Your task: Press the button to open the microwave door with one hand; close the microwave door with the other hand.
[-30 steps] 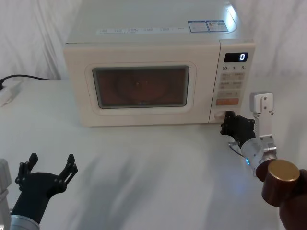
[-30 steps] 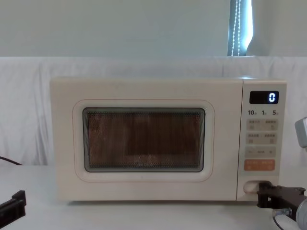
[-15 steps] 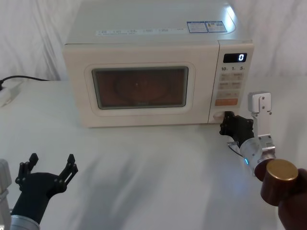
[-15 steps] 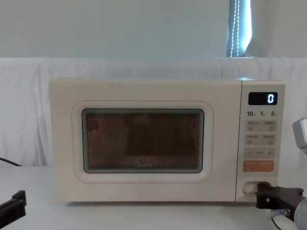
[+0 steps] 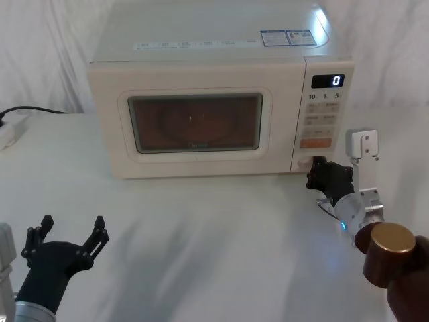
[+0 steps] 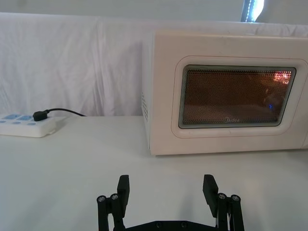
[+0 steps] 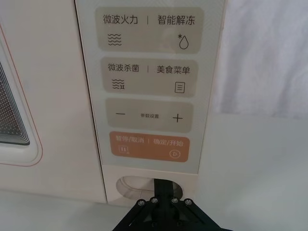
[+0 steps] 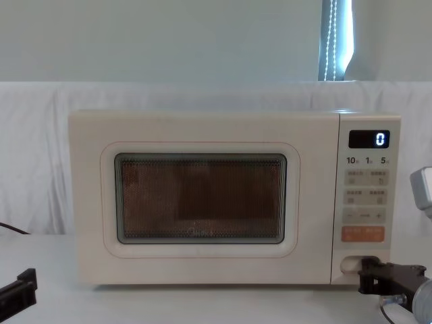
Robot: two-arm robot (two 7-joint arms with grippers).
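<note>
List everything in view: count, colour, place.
microwave: 1, cream, back centre of the table
microwave door: 1, cream with dark window, microwave front, looks shut
button: 1, cream, bottom of the control panel
orange key: 1, orange, just above the button
display: 1, black with white 0, top of the panel
power strip: 1, white, black plug in it, table to the microwave's left
table: 1, white cloth
right gripper: 1, black, tips at the button
left gripper: 1, black, open, low over the table's near left
</note>
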